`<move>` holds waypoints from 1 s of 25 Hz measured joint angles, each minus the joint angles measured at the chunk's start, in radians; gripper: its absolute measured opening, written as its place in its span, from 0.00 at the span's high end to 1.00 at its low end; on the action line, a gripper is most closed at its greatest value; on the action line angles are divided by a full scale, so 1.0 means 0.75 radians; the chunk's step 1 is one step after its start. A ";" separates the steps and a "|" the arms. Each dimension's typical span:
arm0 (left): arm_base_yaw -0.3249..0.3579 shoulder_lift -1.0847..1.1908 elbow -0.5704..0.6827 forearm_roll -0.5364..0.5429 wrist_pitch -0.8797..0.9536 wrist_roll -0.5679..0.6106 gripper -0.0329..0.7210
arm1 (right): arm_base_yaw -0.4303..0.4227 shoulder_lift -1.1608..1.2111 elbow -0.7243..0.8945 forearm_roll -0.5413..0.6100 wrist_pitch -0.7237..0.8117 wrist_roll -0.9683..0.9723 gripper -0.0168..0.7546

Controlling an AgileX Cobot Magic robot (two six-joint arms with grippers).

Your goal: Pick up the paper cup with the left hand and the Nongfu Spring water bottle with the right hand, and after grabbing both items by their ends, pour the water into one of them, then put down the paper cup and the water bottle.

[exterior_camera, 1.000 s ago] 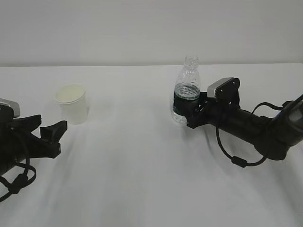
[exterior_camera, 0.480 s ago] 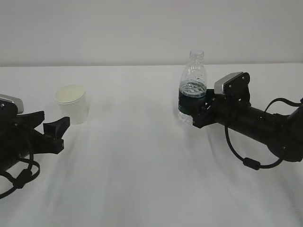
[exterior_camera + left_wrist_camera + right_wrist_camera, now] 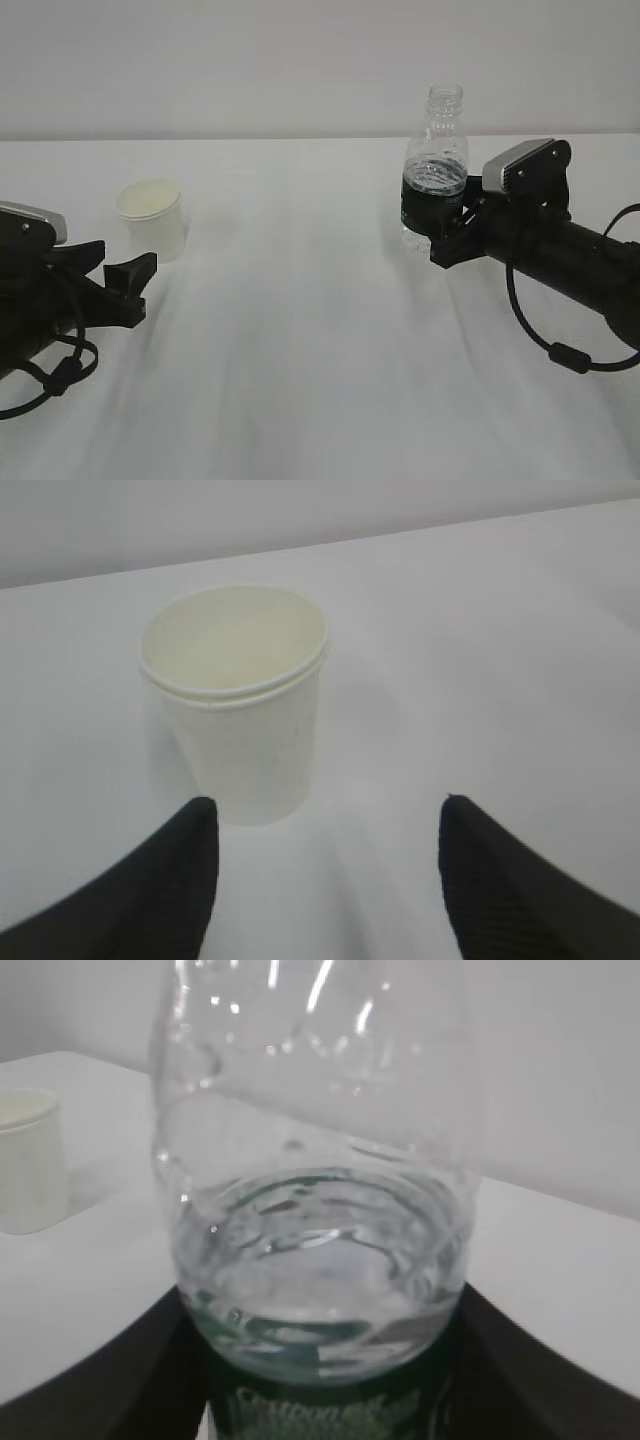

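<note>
The white paper cup (image 3: 153, 219) stands upright on the table at the left; in the left wrist view the cup (image 3: 238, 706) is just ahead of the fingers, nearer the left one. My left gripper (image 3: 125, 270) is open and empty, short of the cup. My right gripper (image 3: 437, 232) is shut on the Nongfu Spring water bottle (image 3: 436, 165) at its green label, holding it upright and lifted off the table. The bottle (image 3: 320, 1190) fills the right wrist view, and the water (image 3: 320, 1260) reaches just above the label. The neck has no cap.
The white table (image 3: 300, 350) meets a pale wall at the back. The cup also shows small at the far left of the right wrist view (image 3: 30, 1160). Black cables hang from both arms.
My right gripper has lifted the bottle up and to the right off the table. My left gripper has crept forward towards the cup, still open.
</note>
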 joint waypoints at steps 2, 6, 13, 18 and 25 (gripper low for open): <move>0.000 0.000 0.000 0.000 0.000 0.000 0.30 | 0.000 -0.021 0.031 0.012 0.000 -0.002 0.38; 0.000 0.003 -0.002 -0.013 0.000 0.000 0.30 | 0.000 -0.065 0.094 0.026 0.002 -0.002 0.38; 0.000 0.014 -0.034 -0.022 0.000 0.000 0.13 | 0.000 -0.105 0.155 0.030 0.002 -0.003 0.38; 0.000 0.043 -0.071 -0.022 0.000 0.000 0.08 | 0.000 -0.157 0.205 0.039 0.002 -0.005 0.38; 0.000 0.149 -0.124 -0.013 0.000 0.000 0.08 | 0.000 -0.235 0.240 0.051 0.002 -0.005 0.38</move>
